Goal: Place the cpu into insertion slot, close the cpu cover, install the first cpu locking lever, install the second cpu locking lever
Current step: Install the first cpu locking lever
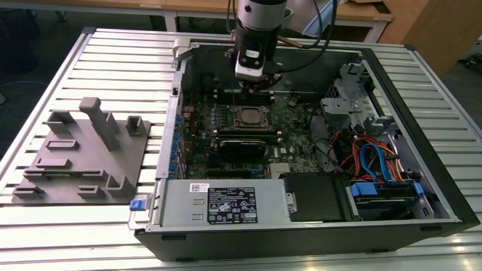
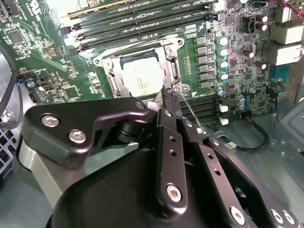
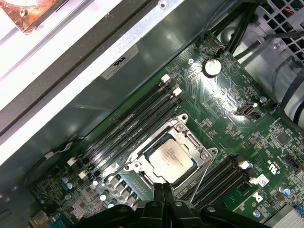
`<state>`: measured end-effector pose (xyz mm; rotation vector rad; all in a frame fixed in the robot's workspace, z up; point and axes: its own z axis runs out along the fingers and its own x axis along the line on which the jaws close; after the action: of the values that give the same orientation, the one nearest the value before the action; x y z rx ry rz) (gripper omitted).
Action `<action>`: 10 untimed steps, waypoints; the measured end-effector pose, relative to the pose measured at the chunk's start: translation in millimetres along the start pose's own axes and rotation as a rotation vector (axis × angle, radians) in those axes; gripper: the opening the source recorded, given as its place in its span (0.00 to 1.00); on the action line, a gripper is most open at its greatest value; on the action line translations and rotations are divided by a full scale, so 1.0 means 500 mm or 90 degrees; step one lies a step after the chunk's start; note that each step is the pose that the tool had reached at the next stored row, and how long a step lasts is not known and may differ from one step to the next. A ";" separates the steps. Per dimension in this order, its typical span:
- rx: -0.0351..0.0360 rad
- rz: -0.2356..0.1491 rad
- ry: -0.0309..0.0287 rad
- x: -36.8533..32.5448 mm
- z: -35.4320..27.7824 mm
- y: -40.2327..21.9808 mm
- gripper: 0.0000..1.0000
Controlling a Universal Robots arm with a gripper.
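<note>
Walked by just now: the arm's black hand [image 2: 170,97] is down inside the open black computer case [image 1: 316,240] lying on the slatted metal table [image 1: 68,237]. Its fingers are pressed together with nothing visible between them, and the tips are in the air a little above the small dark square insertion slot [image 2: 124,61]. The flat silver-grey square cpu [image 2: 141,76] sits in it, with the thin silver windowed cpu cover [image 2: 173,61] down flat around it. A thin wire locking lever [image 2: 192,116] slants out below the fingertips.
</note>
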<state>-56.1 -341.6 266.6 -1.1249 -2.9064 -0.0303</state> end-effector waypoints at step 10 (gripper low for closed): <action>0.0017 -0.059 0.0006 0.004 0.000 -0.004 0.10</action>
<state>-59.0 -341.6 266.5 -0.9888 -2.9546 -0.0288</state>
